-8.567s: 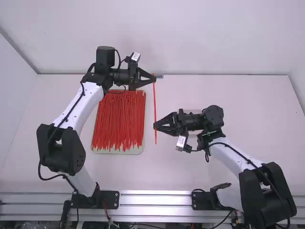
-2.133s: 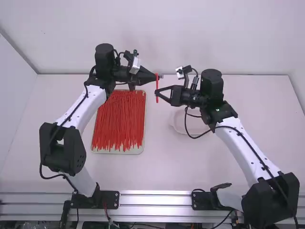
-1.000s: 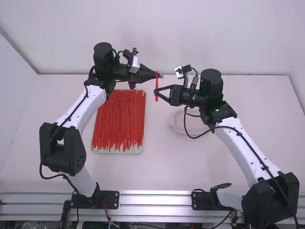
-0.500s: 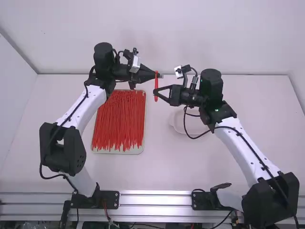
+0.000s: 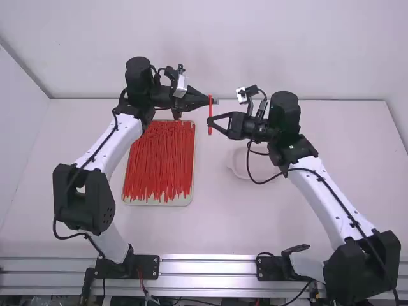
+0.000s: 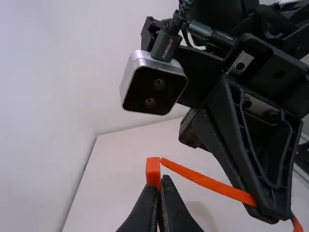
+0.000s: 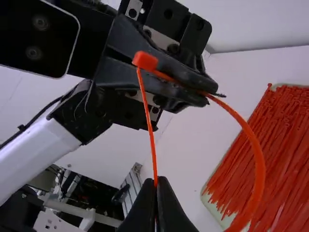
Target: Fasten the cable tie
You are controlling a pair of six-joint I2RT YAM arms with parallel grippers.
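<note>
Left end effector (image 5: 205,101) is closed tight just below the square head (image 6: 153,169) of the red cable tie (image 5: 210,115). Right end effector (image 5: 210,125) faces it from 3 o'clock, its tips pinched together on the thin tail.

In the high view the cable tie's long axis runs 12 to 6 o'clock, head at 12. It is held up off the worktop (image 5: 299,210), between the two end effectors. In the right wrist view the tail (image 7: 148,121) runs straight from that arm's own fingertips (image 7: 161,193) to the head (image 7: 144,59). The rest of the strap bows out in a wide arc (image 7: 258,150). I cannot tell whether the tip has entered the head.

At 7 o'clock of the cable tie lies a tray (image 5: 189,203) packed with spare red ties (image 5: 159,162). A pale translucent container (image 5: 237,169) sits at 5 o'clock. Both end effectors are close to the worktop's far edge at the wall; white surface runs on toward 3 and 6 o'clock.
</note>
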